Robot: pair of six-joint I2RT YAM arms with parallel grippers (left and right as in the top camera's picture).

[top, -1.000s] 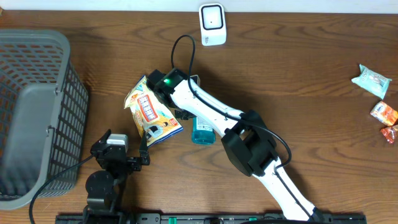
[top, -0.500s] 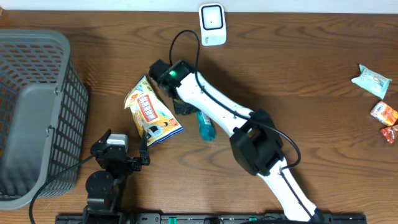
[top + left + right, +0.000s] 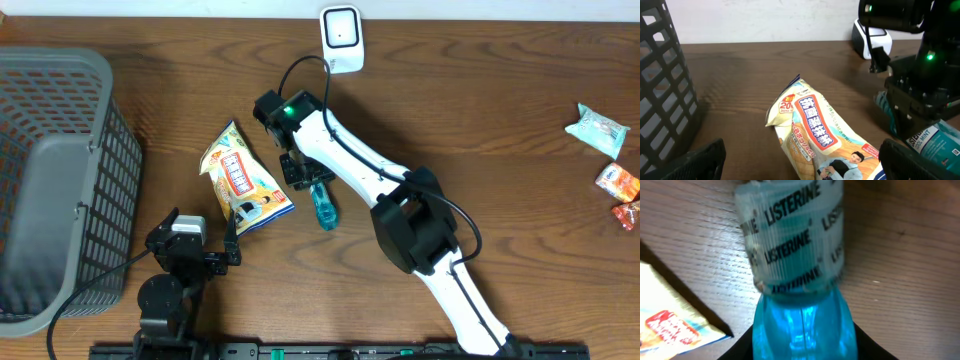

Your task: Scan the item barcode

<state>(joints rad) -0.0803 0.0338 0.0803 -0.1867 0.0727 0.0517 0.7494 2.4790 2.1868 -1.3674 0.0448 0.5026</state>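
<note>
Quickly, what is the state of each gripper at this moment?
Left gripper: open, holding nothing.
Right gripper: closed on the mouthwash bottle.

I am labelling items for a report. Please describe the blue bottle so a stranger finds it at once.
Follow the white right arm to its far end. The bottle is there, beside the yellow snack bag. It alone is clear blue, with Listerine on its cap.
</note>
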